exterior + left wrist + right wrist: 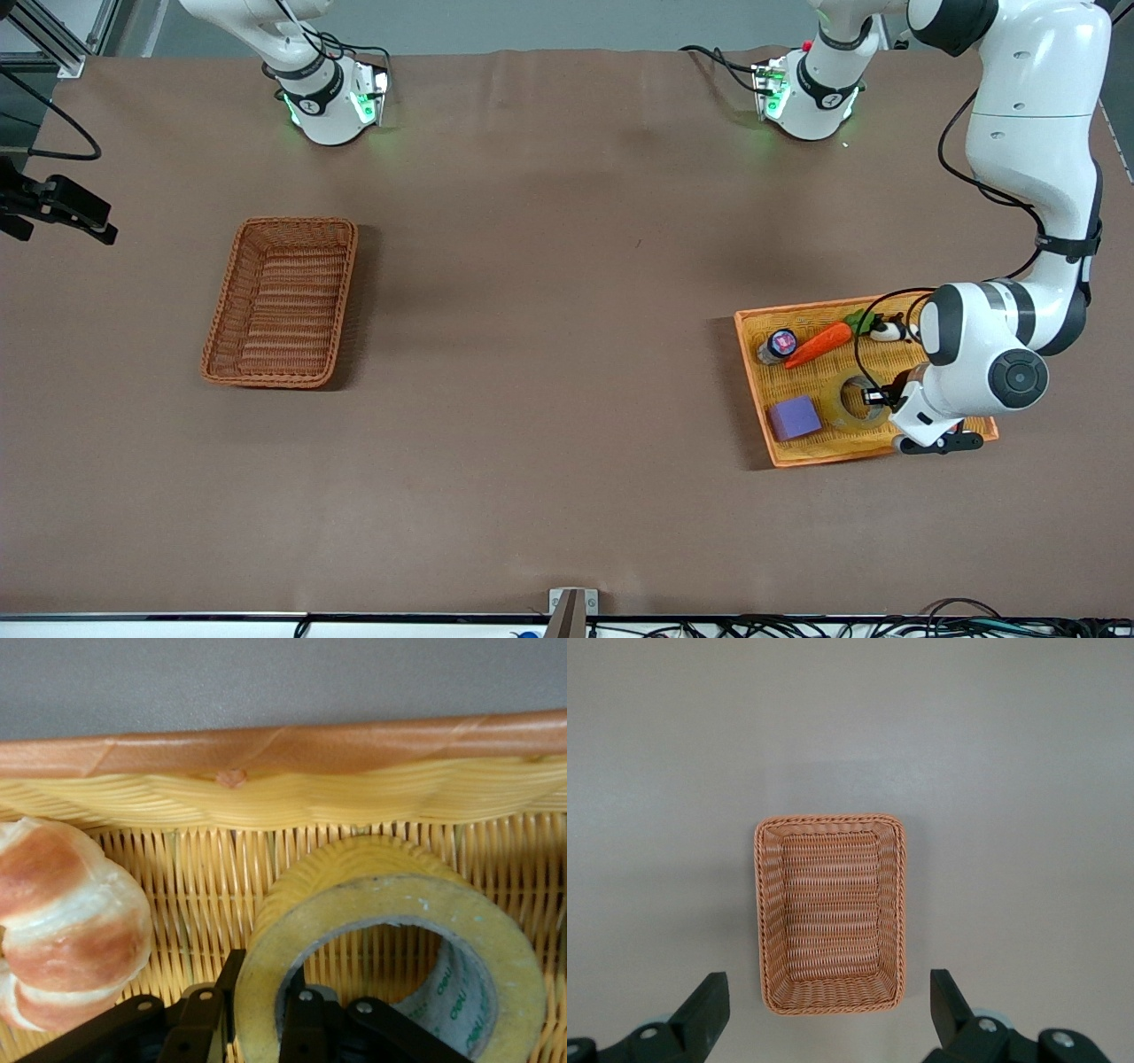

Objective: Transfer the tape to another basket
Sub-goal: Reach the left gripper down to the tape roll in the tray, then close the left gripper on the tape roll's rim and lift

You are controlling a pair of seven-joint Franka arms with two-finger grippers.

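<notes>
The tape is seen lying flat in the yellow tray at the left arm's end of the table, with the left gripper set down over its rim. In the left wrist view one finger is placed outside the ring wall and the other inside the round hole, so the wall is straddled by narrowly parted jaws; whether it is pressed firmly cannot be told. A croissant is seen beside the tape. The right gripper is held high over the basket, its jaws spread wide with nothing between them.
</notes>
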